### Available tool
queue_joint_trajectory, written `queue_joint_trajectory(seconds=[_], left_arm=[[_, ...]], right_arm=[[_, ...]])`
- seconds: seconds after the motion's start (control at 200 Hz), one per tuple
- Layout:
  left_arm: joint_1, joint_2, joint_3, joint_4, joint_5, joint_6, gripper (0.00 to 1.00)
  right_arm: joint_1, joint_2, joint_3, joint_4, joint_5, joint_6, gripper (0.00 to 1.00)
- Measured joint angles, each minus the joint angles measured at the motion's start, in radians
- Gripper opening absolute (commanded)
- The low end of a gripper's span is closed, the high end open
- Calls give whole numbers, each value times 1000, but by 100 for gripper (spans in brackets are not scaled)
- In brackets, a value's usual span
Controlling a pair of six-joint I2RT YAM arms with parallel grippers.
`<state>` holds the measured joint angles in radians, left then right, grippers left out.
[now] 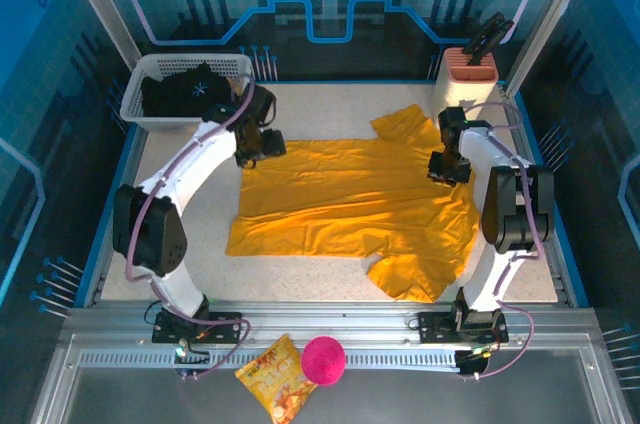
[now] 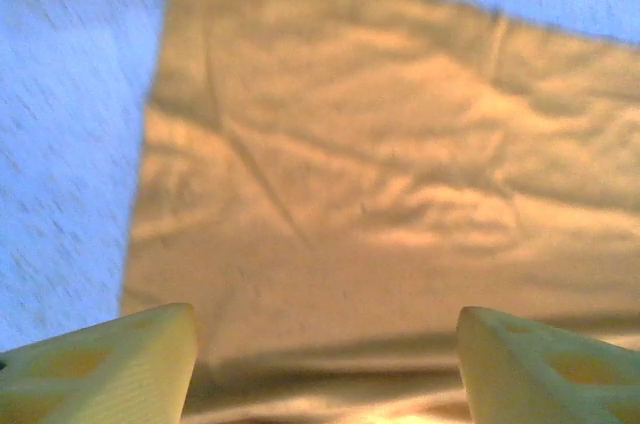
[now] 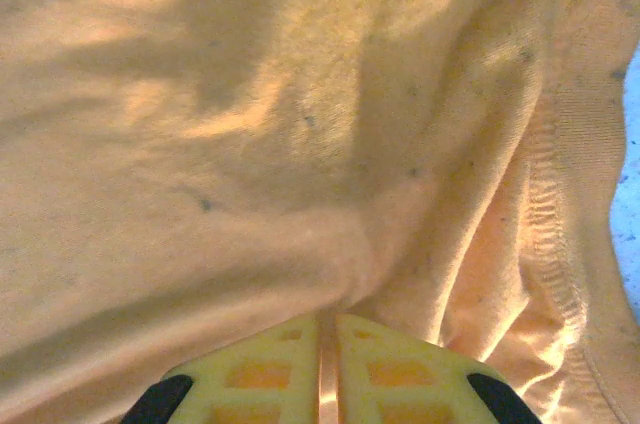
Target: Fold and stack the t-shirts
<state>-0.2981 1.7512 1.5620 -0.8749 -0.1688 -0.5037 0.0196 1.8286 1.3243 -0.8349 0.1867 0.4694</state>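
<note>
The mustard-orange t-shirt (image 1: 350, 199) lies spread flat across the table, one sleeve toward the back and one toward the front. My left gripper (image 1: 262, 144) hangs open over its back-left corner. In the left wrist view the cloth (image 2: 380, 194) lies below and between the pale fingers (image 2: 100, 369), with nothing gripped. My right gripper (image 1: 450, 169) sits at the shirt's right side. In the right wrist view it (image 3: 327, 344) is nearly shut just above the orange cloth (image 3: 250, 124), beside a stitched hem (image 3: 560, 244). The black t-shirt (image 1: 185, 94) lies in the white basket (image 1: 135, 96).
The basket stands at the back left corner. A white and terracotta holder (image 1: 468, 69) with dark handles stands at the back right. On the near rail lie a yellow-orange snack bag (image 1: 275, 376) and a pink ball (image 1: 323, 359).
</note>
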Motion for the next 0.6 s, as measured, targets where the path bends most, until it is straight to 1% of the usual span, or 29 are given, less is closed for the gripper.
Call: queue_joint_trajectory(seconds=[0.07, 0.155, 0.235, 0.32, 0.41, 0.48, 0.601], left_arm=[[40, 76, 62, 0, -24, 40, 64], [76, 180, 100, 11, -46, 90, 64], [95, 261, 113, 25, -58, 131, 64], [102, 309, 113, 39, -62, 163, 64], [103, 309, 113, 55, -61, 174, 64], [102, 283, 90, 100, -57, 174, 65], [102, 188, -2, 154, -51, 173, 67]], right_arm=[[9, -27, 0, -4, -12, -1, 13], [20, -48, 0, -5, -19, -3, 13], [27, -58, 0, -6, -27, -4, 13], [32, -61, -1, -7, -32, -4, 14], [50, -63, -2, -10, -35, -3, 14], [82, -63, -1, -10, -45, 0, 14], [197, -20, 36, -11, -74, 15, 14]])
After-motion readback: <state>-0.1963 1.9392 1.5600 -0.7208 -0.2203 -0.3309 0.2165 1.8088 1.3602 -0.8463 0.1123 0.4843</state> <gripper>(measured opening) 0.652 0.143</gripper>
